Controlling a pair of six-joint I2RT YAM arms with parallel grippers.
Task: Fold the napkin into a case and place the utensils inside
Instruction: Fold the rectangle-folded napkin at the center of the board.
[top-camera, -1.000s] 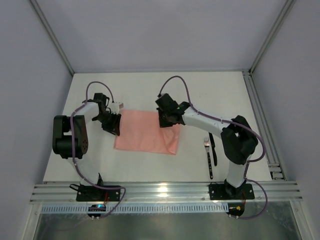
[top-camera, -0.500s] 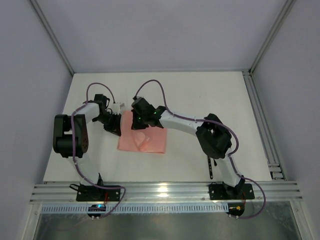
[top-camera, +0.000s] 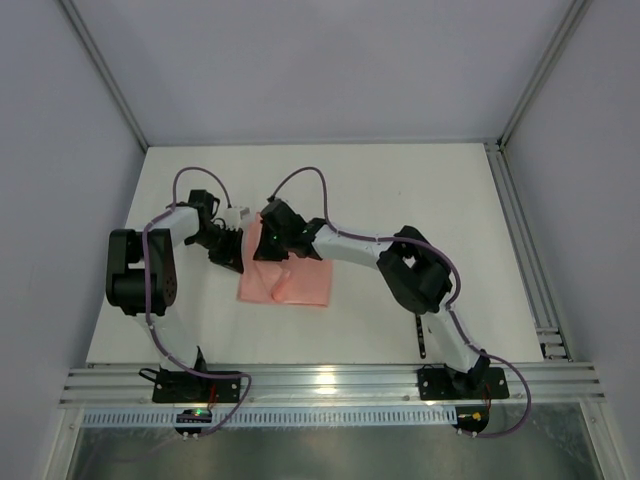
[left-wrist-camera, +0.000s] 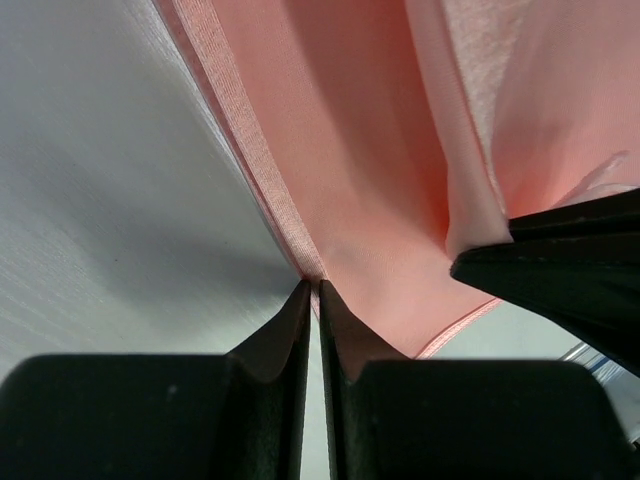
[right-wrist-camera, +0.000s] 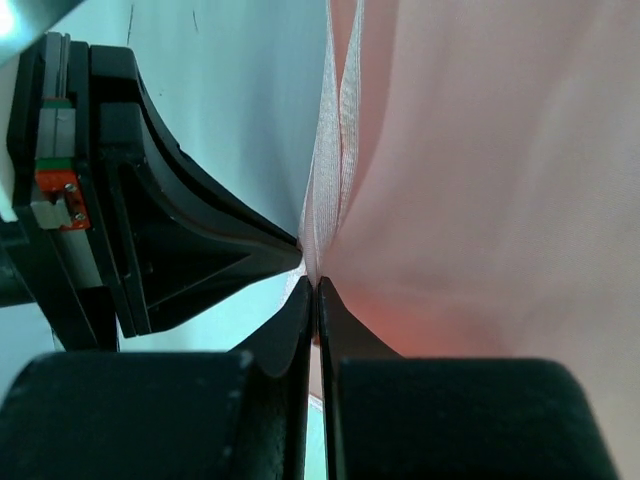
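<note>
Left wrist cam first: my left gripper (left-wrist-camera: 313, 292) has its jaws pulled in to a hairline slit. They are nipped on the napkin (left-wrist-camera: 340, 150), right on the stitched hem at the tips. Pink cloth runs off ahead and to the right of the jaws, with a doubled-over layer making a ridge ahead-right. Bare table (left-wrist-camera: 100, 150) shows ahead-left. A black finger of the right gripper (left-wrist-camera: 560, 265) pokes in from the right, just beside my tips and pressed against that ridge of cloth.

Right wrist cam: the jaws of the right gripper (right-wrist-camera: 316, 290) are together, clamped on the napkin (right-wrist-camera: 480, 200) hem. Two hem layers run straight ahead out of the tips, and cloth fills everything ahead-right. The left gripper (right-wrist-camera: 170, 230) sits just left of these tips, its point almost meeting them. Whether they touch, I can't tell.

Top cam: the left gripper (top-camera: 236, 262) and right gripper (top-camera: 258, 252) meet at the left edge of the napkin (top-camera: 300, 285). The cloth lies folded and lumpy to the right of both sets of jaws, with a raised crease in the middle. The utensils (top-camera: 422, 340) are well apart from the jaws, far right and toward the near edge of the table (top-camera: 400, 190). They are mostly hidden under the right arm, with only a dark handle showing.
</note>
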